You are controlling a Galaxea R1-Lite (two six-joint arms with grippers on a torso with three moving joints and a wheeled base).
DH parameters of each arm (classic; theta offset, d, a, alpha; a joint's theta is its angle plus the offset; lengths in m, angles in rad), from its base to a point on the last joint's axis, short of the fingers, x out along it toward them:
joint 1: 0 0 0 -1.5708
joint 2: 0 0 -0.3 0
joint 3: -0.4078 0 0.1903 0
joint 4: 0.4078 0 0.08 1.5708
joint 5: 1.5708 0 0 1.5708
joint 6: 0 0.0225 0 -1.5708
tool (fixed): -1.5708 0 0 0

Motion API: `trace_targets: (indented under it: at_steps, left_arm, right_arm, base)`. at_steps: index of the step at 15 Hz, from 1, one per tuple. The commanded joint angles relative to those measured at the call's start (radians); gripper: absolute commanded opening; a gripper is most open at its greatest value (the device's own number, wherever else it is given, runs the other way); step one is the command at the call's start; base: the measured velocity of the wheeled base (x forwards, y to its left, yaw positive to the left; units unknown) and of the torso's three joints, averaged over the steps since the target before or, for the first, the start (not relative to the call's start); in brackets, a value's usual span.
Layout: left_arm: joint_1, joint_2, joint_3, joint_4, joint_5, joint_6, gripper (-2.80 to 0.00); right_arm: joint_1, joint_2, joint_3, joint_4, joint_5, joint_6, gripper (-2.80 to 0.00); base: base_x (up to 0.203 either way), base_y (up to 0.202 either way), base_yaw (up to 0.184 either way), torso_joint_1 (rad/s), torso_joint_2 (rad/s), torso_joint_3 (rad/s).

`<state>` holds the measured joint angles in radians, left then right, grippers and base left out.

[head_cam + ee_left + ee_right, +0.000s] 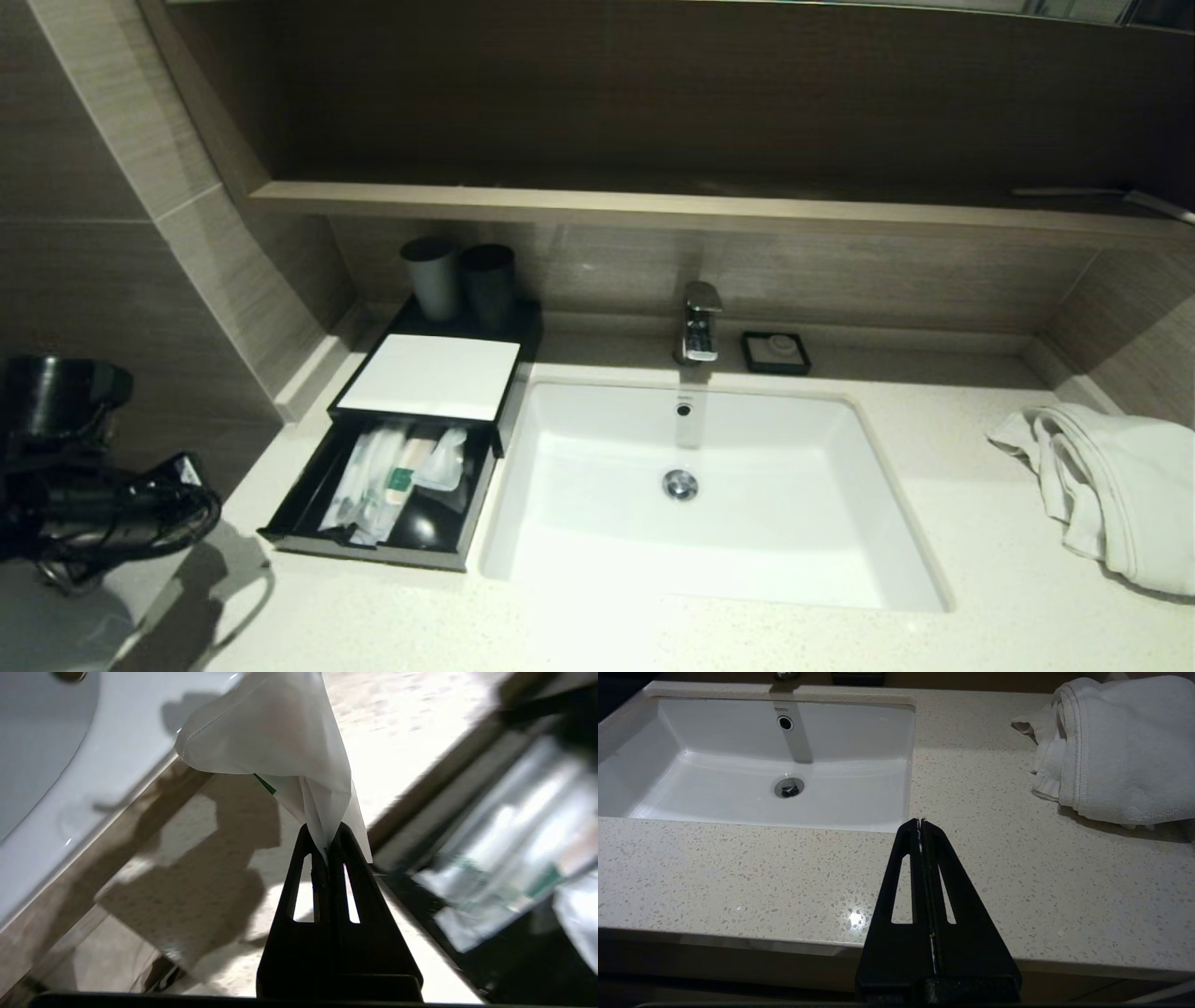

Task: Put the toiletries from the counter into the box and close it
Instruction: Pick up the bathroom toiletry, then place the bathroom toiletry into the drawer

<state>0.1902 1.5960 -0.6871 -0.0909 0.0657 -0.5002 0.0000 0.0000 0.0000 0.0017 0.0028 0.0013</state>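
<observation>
The left pincer (327, 847) is closed on the pinched corner of one sachet (275, 732), a crinkly translucent-white packet with a green item partly visible inside. The sachet fans out beyond the fingertips, its long axis running on from the fingers, above the speckled counter (402, 714) between its left edge and the box drawer. This grip is shown only in the left wrist view; in the head view the left arm (84, 485) appears at the counter's left edge, but the pincer and the held sachet cannot be made out there.

The box (429, 378) stands at the left of the sink, its white top panel closed and its front drawer (378, 546) pulled out. Several sachets (373, 481) lie in the drawer, their long axes running roughly front to back.

The right pincer (921, 822) is closed on nothing and held above the counter's front edge, near the sink's right front corner; it is seen only in the right wrist view. A white towel (1111, 485) lies at the counter's right end.
</observation>
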Motion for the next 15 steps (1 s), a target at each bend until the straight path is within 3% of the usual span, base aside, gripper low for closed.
trace_targets:
  at_steps: [1,4,9,15]
  left_arm:
    - [-0.045,-0.04,-0.036,0.02,0.001,0.001,-2.8]
    - [-0.147,-0.051,-0.107,0.1,0.003,0.007,-2.8]
    - [-0.27,0.016,-0.292,0.229,0.002,0.069,-2.8]
    - [-0.348,0.18,-0.433,0.301,0.002,0.149,-2.8]
  right_arm:
    - [0.0,0.0,0.0,0.0,0.0,0.0,-2.8]
    - [0.0,0.0,0.0,0.0,0.0,0.0,-2.8]
    - [0.0,0.0,0.0,0.0,0.0,0.0,-2.8]
    - [0.0,0.0,0.0,0.0,0.0,0.0,-2.8]
  base:
    - [0.0,0.0,0.0,0.0,0.0,0.0]
    - [0.0,0.0,0.0,0.0,0.0,0.0]
    - [0.0,0.0,0.0,0.0,0.0,0.0]
    - [0.0,0.0,0.0,0.0,0.0,0.0]
